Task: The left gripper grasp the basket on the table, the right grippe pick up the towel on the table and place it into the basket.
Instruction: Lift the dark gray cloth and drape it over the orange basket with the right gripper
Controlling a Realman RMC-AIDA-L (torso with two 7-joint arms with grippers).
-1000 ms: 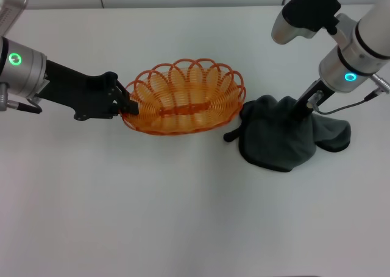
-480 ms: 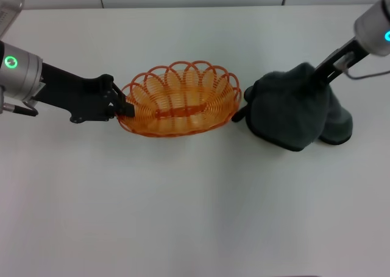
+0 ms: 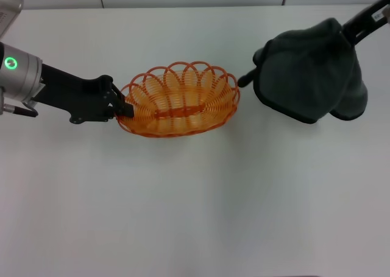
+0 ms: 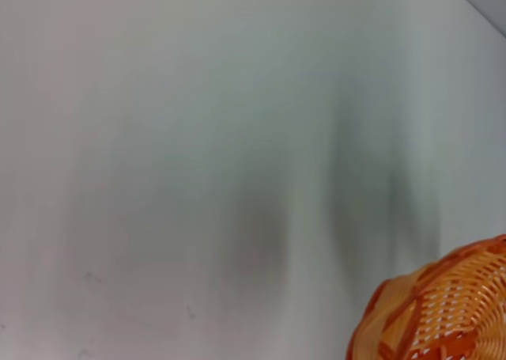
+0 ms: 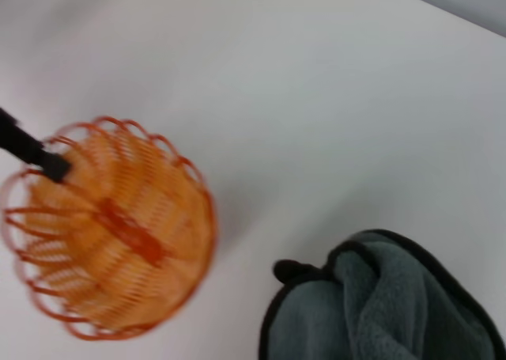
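The orange wire basket (image 3: 180,100) is held in the air above the white table (image 3: 195,204) at mid-view. My left gripper (image 3: 125,109) reaches in from the left and is shut on the basket's left rim. The dark grey towel (image 3: 311,73) hangs in the air to the right of the basket, clear of the table. My right gripper (image 3: 348,35) is shut on the towel's upper part, with its tips buried in the cloth. In the right wrist view the basket (image 5: 111,241) lies below, the left gripper's finger (image 5: 32,150) is on its rim, and the towel (image 5: 387,305) hangs beside it. The left wrist view catches a piece of the basket (image 4: 443,312).
Bare white tabletop (image 3: 183,228) spreads in front of the basket and under the hanging towel. The table's far edge (image 3: 183,7) runs along the back, with a grey wall behind it.
The right gripper has risen toward the back right, lifting the towel off the table. The basket and left gripper moved slightly left early on and are still now.
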